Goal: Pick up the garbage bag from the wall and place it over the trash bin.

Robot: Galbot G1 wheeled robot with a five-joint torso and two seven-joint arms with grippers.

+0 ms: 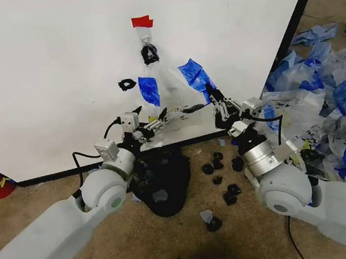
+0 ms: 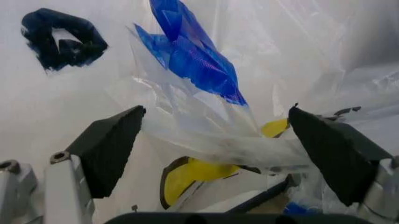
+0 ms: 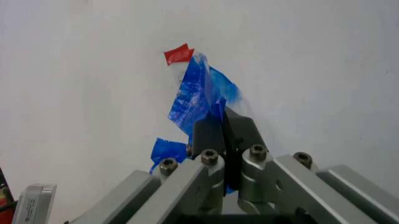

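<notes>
The garbage bag (image 1: 177,93) hangs against the wall (image 1: 48,76), its blue handles spread below a metal hook (image 1: 148,44) and a red tape strip (image 1: 142,22). A black scrap (image 1: 127,84) sticks to the wall beside the bag. The trash bin (image 1: 165,183) lies on the carpet at the foot of the wall, just under the bag, with small black lumps (image 1: 222,177) scattered to its right. A heap of blue-and-white bags (image 1: 330,93) crowds the floor past the wall's black edge. The left gripper (image 2: 215,154) is spread wide around the bag's lower folds, where part of a yellow smiley shows; no lettering is readable. The right gripper (image 3: 223,135) is pinched tight on the blue handle plastic.
</notes>
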